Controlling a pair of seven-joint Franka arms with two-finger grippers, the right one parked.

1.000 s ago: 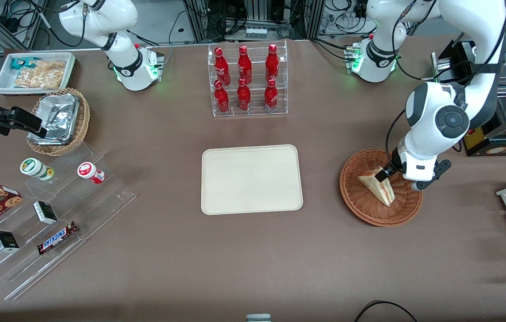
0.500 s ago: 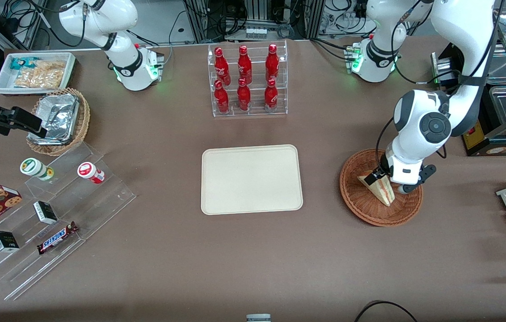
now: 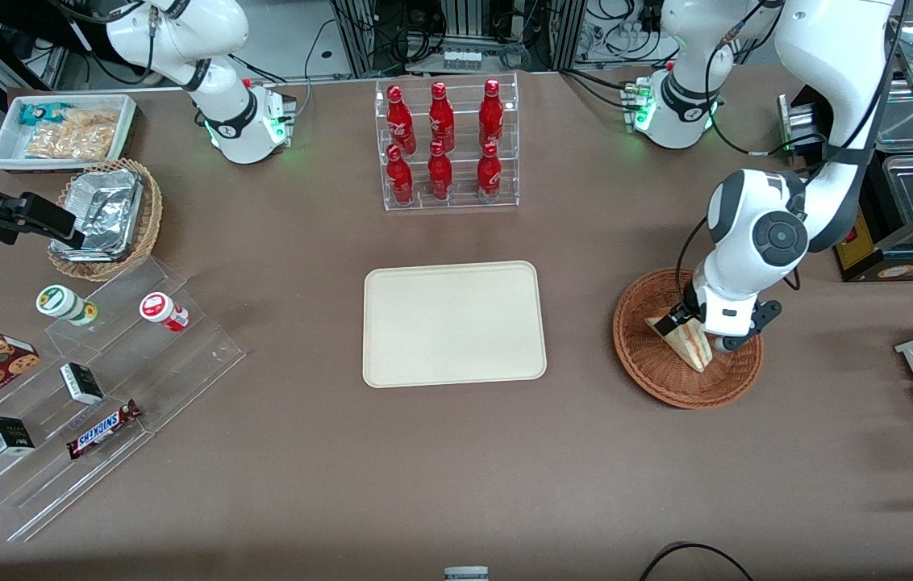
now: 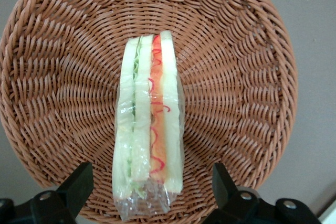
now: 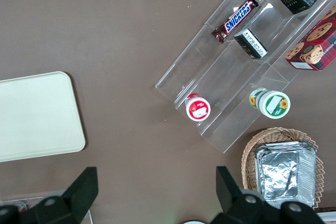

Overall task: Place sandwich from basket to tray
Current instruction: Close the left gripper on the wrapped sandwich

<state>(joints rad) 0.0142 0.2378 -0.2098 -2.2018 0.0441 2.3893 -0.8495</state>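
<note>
Nearest to the front camera lies the rim of the basket [image 3: 686, 395]; it stands toward the working arm's end of the table, well apart from the tray [image 3: 454, 323], which has nothing on it; so the transfer is not yet done. Inside the basket lies the sandwich [image 3: 684, 340], standing on one edge with its cut side up; in the wrist view the sandwich [image 4: 148, 121] shows pale bread, a green layer and a red-pink layer, all inside a clear wrap that wrinkles at one end. Just above it, a little farther from the camera, hangs the gripper [image 4: 149, 192]; its two fingers are spread wide, one on each flat side of the wedge, and neither touches it; how low the tips are I cannot say surely, because the arm covers them in the front view.

I judge the sandwich to be light and soft; the bread would crush under strong pressure, and the wrap is probably slippery. The best hold seems to be across the two flat bread faces, near the thick end, with a gentle squeeze; pinching only the loose wrap could let it slide out.
</note>
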